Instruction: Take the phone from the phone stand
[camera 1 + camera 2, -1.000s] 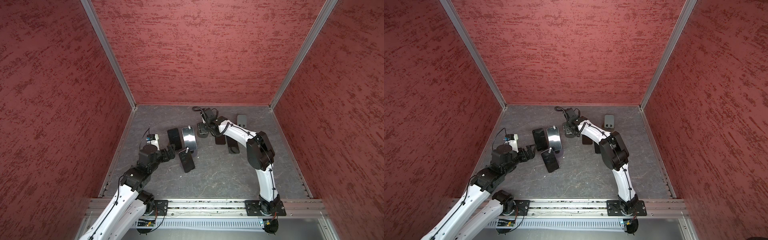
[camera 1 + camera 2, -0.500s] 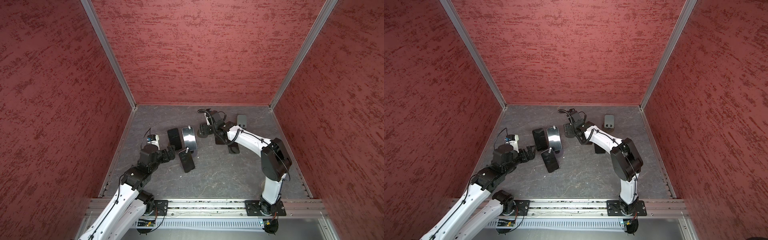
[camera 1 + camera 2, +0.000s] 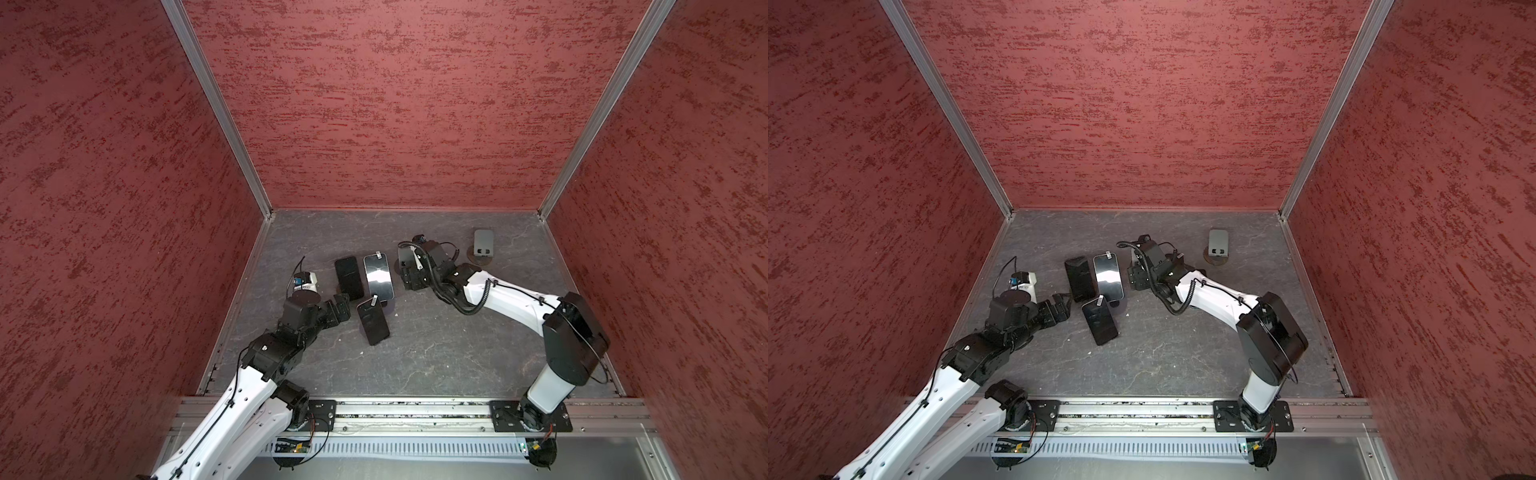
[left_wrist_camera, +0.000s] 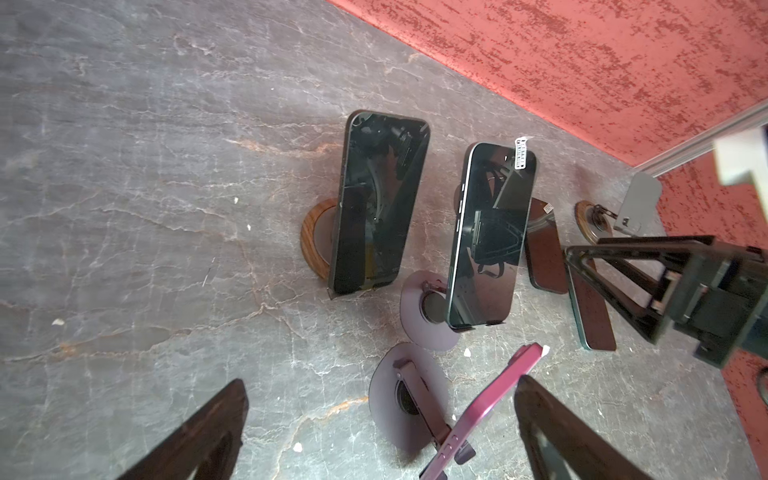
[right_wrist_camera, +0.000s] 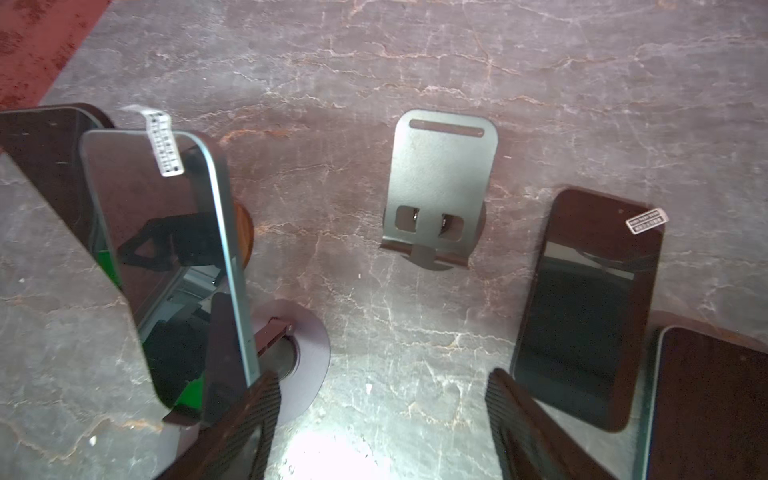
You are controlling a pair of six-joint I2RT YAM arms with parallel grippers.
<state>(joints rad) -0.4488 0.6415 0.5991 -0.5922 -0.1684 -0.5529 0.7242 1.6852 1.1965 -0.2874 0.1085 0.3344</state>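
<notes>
Over the last second my right arm has swung its elbow out toward 3 o'clock. My right claw (image 5: 382,386) has backed toward 6 o'clock, away from the empty metal stand (image 5: 442,178), and its jaws have spread a little wider. It is released: only bare bench (image 3: 436,357) shows between the fingers. Beside that stand the stickered black phone (image 5: 590,307) lies flat, with a second flat phone (image 5: 715,407) close by. I take it one removal on my right side is finished.

My left claw (image 4: 380,386) has not shifted; it is spread wide and grasps nothing. The pink phone (image 4: 486,411) leans on its disc stand (image 4: 382,415) at about 9 o'clock from the bench centre. It is right by one of my fingertips, though I cannot tell whether they touch. Beyond it, near 10 to 11 o'clock, the dark phone (image 3: 348,277) rests on a wood-ringed stand (image 4: 311,237). The tagged phone (image 3: 378,276) stands propped just beside it.

So three phones are not yet off their stands, and the pink one looks nearest for my left claw.
</notes>
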